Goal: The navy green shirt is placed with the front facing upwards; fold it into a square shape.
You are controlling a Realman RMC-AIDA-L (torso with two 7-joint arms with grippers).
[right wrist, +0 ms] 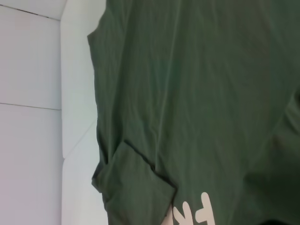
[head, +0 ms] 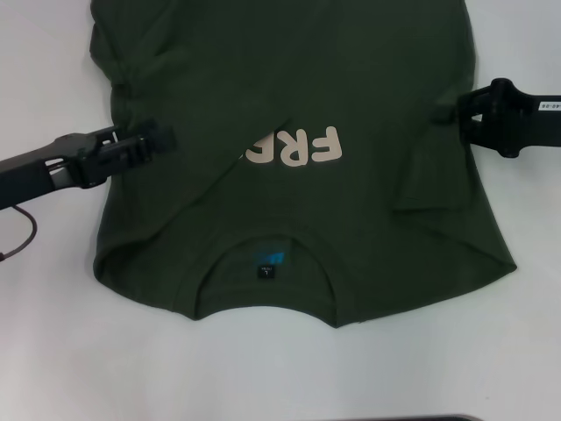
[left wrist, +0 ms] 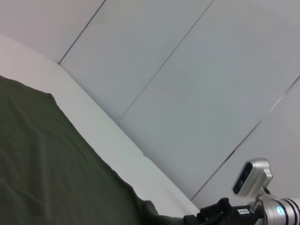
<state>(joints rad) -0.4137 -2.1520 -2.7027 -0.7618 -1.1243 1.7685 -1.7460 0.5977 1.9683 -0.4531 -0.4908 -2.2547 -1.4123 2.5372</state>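
Nearest the head camera, at six o'clock, lies the collar of the navy green shirt point(head: 289, 167), its small blue neck label point(head: 268, 262) showing inside the neckline. At nine o'clock the left gripper point(head: 162, 138) reaches in high over the shirt's left flank; its dark tip hangs above the cloth, and I cannot tell whether it is apart or clamped on fabric. At three o'clock the right gripper point(head: 449, 112) meets the opposite edge, its jaws nearly closed.

Outward from the two tips, both sides of the shirt appear folded inward: a diagonal flap from the left covers the end of the cream lettering point(head: 302, 146), so only "FRE" reads, and a sleeve fold lies near the right gripper. Judging by this, the side folds come first, narrowing the garment before it is folded into a square.

Toward twelve o'clock the hem is cut off. White tabletop point(head: 53, 351) surrounds the shirt.
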